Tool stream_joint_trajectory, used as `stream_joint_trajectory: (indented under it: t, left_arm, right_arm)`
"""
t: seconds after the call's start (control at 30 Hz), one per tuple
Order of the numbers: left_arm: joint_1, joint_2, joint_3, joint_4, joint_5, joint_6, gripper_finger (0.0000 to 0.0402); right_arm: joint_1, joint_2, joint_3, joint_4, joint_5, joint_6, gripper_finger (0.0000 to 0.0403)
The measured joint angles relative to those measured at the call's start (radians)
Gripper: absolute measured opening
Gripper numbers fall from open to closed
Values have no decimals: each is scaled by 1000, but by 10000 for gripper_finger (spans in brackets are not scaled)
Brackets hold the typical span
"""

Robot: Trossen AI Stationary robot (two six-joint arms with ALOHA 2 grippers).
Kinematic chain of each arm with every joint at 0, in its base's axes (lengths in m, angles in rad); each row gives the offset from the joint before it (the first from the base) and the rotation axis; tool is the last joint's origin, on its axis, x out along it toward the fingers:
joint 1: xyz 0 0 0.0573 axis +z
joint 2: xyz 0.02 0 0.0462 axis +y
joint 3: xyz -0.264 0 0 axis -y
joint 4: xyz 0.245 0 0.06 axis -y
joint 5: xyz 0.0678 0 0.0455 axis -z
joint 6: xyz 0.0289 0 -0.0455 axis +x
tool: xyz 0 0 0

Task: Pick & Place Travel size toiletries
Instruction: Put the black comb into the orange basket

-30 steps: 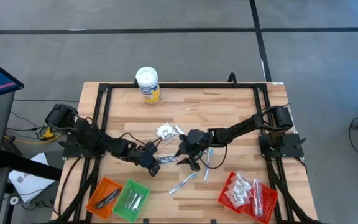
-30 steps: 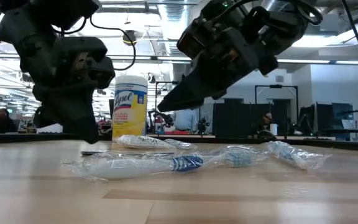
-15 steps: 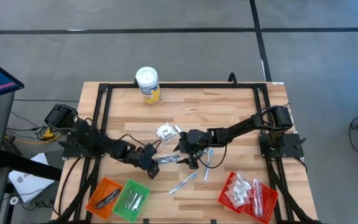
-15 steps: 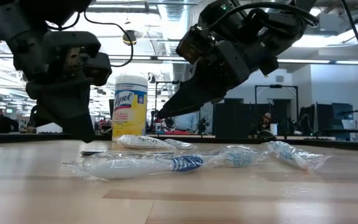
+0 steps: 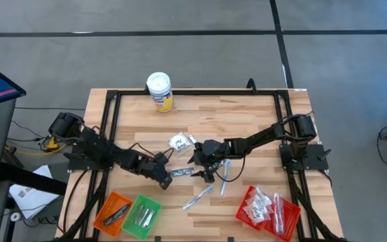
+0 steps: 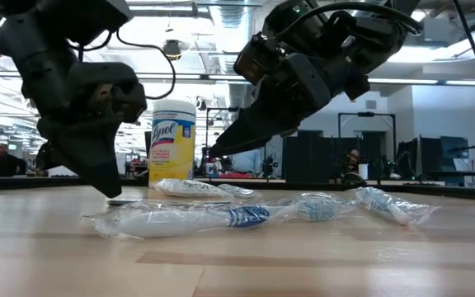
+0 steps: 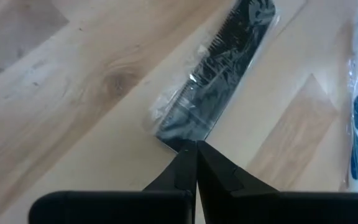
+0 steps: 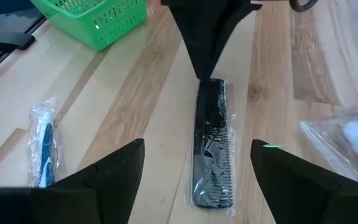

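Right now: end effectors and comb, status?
Left end effector shut, holding nothing, tips at one end of wrapped black comb. Right end effector open over the comb. Nothing blocking.

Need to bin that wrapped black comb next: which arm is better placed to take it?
Left, probably. The left gripper is shut on nothing, but its tips are at the end of the wrapped black comb already, while the right gripper hangs open above its other end, gripping nothing.

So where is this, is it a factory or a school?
Probably a robotics lab or workshop, not a school. Two dark robot arms work on a wooden table with a black frame, the floor is plain grey concrete, and the room behind shows ceiling lights and dark monitors on benches.
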Motion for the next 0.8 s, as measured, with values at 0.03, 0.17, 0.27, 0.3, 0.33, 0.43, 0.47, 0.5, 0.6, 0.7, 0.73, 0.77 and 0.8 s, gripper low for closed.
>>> stream_joint_trajectory:
  t: [0.03,0.17,0.27,0.3,0.33,0.43,0.47,0.5,0.6,0.7,0.73,0.77,0.8]
  left_arm:
    - [-5,0,0,0,0,0,0]
    - [-18,0,0,4,1,0,0]
    - [-17,0,0,4,3,0,0]
    - [-15,0,0,4,2,0,0]
    - [-13,0,0,4,-2,0,0]
    - [-6,0,0,4,-5,0,0]
    - [-4,0,0,4,-5,0,0]
    - [-4,0,0,3,-5,0,0]
    - [-4,0,0,4,-5,0,0]
    - [-4,0,0,18,-14,0,0]
    - [-4,0,0,33,-13,0,0]
    - [-4,0,0,53,-13,1,0]
    - [-4,0,0,70,-12,2,0]
  right_arm:
    - [0,0,0,-3,0,0,286]
    - [0,0,0,-7,0,0,286]
    - [0,0,0,-7,0,0,286]
    - [0,0,0,-6,0,0,286]
    - [0,0,0,-6,0,0,286]
    - [0,0,0,-6,0,0,286]
    - [0,0,0,-6,0,1,286]
    - [0,0,0,-6,0,0,286]
    - [1,0,0,-6,0,3,286]
    - [2,0,0,-6,0,25,286]
    - [2,0,0,-6,0,30,286]
    - [2,0,0,-6,0,33,286]
    - [2,0,0,-5,0,34,286]
